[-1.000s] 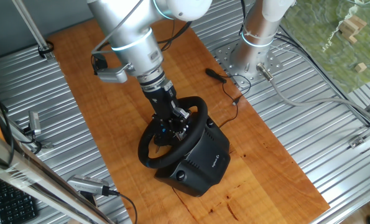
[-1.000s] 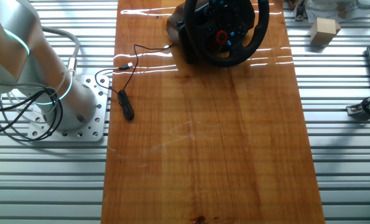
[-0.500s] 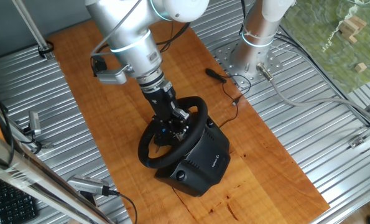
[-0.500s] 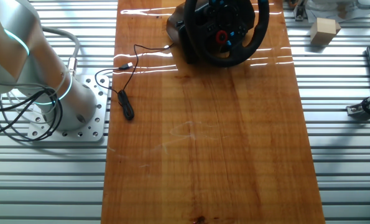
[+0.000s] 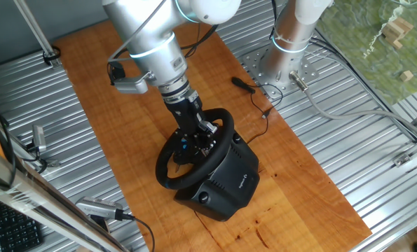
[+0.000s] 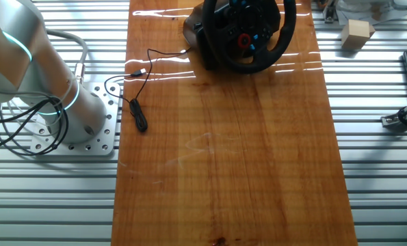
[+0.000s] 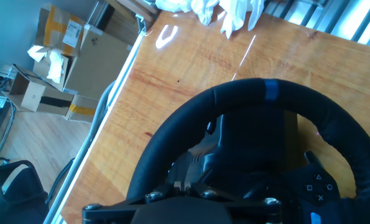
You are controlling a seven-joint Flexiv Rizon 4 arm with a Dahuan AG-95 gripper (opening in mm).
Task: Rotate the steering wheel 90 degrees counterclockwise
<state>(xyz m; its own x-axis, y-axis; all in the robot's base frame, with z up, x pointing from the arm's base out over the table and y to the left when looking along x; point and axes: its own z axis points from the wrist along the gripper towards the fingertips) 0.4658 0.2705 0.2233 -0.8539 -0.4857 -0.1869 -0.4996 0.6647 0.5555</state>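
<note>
The black steering wheel (image 5: 167, 179) stands tilted on its boxy black base (image 5: 229, 180) near the front of the wooden board. It also shows at the top of the other fixed view (image 6: 258, 65), with a red hub button (image 6: 243, 39). My gripper (image 5: 197, 137) reaches inside the rim at the hub and spokes. In the hand view the rim (image 7: 234, 99) arcs above my gripper (image 7: 189, 185) and carries a blue stripe (image 7: 270, 89) at its top. The fingers stand close together with no visible gap. What they touch is hidden by dark parts.
A black cable with a plug (image 5: 244, 84) lies on the board by the arm's metal base plate (image 5: 264, 66); it also shows in the other fixed view (image 6: 139, 116). A wooden block (image 6: 357, 33) sits beside the board. Ribbed metal surrounds the board.
The arm's wrist and upper links have shifted slightly to the right and down. The wheel and the gripper tip look nearly unchanged.
</note>
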